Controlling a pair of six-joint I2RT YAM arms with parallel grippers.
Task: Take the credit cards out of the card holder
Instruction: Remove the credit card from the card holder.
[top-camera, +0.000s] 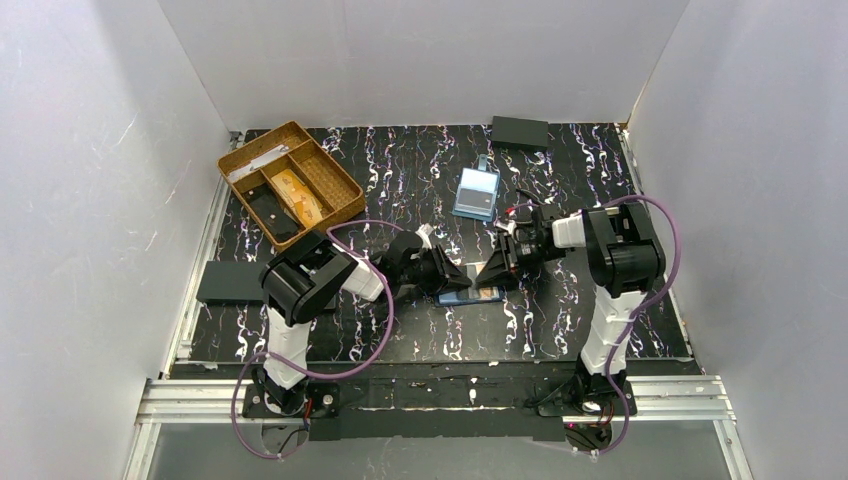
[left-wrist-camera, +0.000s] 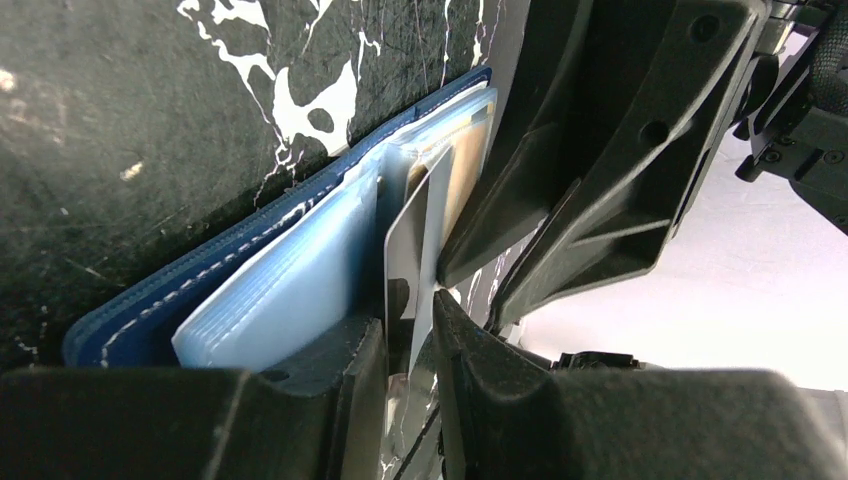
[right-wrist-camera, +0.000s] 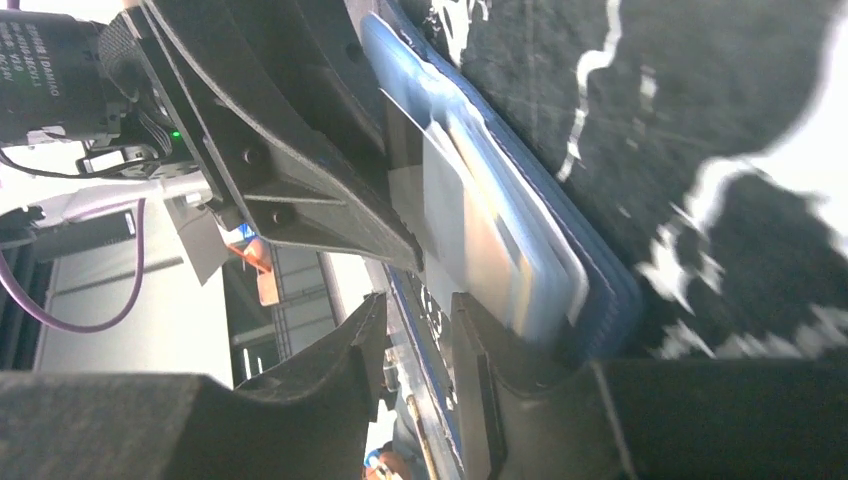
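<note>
One pale card (left-wrist-camera: 408, 245) stands out of the open holder (left-wrist-camera: 260, 295) on the table (top-camera: 400, 170), between the left tool's open jaws; the right tool (right-wrist-camera: 415, 320), jaws slightly apart and empty, sits against the holder's slots.

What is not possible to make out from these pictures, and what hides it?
- Top view: card holder mostly covered by left tool and right tool.
- Left wrist view: pale card has its lower end hidden inside left tool.
- Right wrist view: cards blurred, print unreadable.
</note>
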